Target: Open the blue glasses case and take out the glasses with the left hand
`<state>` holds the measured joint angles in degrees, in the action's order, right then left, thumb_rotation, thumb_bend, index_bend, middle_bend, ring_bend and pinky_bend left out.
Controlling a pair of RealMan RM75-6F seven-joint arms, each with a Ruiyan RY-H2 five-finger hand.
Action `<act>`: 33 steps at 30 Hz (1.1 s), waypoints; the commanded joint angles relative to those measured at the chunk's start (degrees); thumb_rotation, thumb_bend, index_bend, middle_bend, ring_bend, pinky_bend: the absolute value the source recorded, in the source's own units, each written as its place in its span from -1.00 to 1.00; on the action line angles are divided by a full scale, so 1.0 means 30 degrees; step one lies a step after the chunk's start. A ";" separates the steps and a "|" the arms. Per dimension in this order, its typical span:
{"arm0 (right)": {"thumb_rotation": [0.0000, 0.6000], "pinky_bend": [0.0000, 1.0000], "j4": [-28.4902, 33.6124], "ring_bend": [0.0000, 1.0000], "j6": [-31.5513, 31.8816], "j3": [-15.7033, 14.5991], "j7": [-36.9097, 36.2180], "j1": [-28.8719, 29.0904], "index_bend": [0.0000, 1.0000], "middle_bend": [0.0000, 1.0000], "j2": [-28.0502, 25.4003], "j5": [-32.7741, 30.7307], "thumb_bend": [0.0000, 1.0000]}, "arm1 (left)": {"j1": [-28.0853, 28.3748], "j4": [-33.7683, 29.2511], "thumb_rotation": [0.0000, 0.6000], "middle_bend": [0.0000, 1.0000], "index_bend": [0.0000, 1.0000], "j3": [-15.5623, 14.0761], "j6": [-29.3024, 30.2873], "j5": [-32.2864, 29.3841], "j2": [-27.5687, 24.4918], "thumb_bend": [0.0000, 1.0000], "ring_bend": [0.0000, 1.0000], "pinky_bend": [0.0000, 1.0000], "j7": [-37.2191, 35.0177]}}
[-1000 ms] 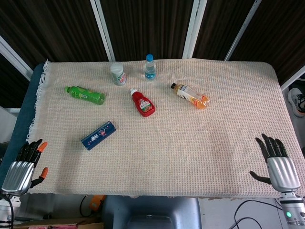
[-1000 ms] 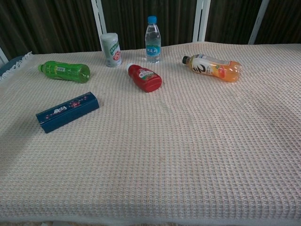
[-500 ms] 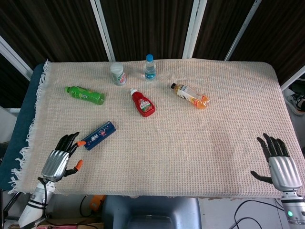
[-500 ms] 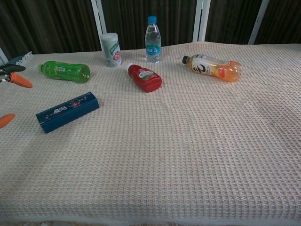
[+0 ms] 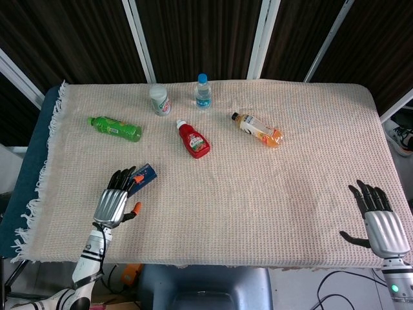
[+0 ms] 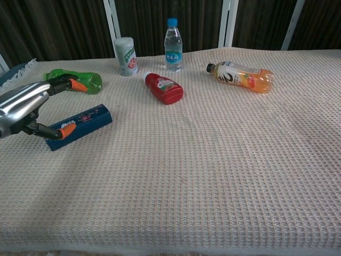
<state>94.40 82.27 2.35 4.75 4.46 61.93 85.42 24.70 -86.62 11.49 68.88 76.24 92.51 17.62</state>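
The blue glasses case lies closed on the mesh cloth at the left; in the head view only its far end shows past my hand. My left hand hovers over the case's near end with fingers spread and orange fingertips forward, holding nothing. Its thumb tip is in the air just short of the case's front face. My right hand hovers open at the near right table edge, absent from the chest view. The glasses are not visible.
Beyond the case lie a green bottle, a white can, a clear water bottle, a red ketchup bottle and an orange juice bottle. The cloth's fringed edge runs down the left.
My left hand has moved right and forward from the table's near left corner to over the case's near end. The right hand has stayed put. The case has not shifted.
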 commanded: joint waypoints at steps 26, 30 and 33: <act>1.00 -1.00 0.0104 -1.00 0.0037 0.0036 -0.0315 -0.0035 -1.00 -1.00 -0.0195 -0.0059 -0.65 | 0.1805 0.4768 1.00 -1.00 -0.57 0.0883 -0.1183 -0.3793 0.2892 -0.29 -1.00 -1.00 0.2053; 1.00 -1.00 0.0151 -1.00 0.0006 0.0009 -0.0411 -0.0038 -1.00 -1.00 -0.0281 -0.0039 -0.64 | 0.1952 0.5963 1.00 -1.00 -0.57 0.1031 -0.1090 -0.4341 0.3303 -0.29 -1.00 -1.00 0.2555; 1.00 -1.00 0.0159 -1.00 -0.0023 0.0004 -0.0404 -0.0030 -1.00 -1.00 -0.0293 -0.0049 -0.65 | 0.1979 0.6511 1.00 -1.00 -0.57 0.1051 -0.0881 -0.4377 0.3502 -0.29 -1.00 -1.00 0.2543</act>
<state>94.88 82.21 2.37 3.53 4.36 61.04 85.28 30.51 -67.94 14.51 65.80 63.41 102.53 24.98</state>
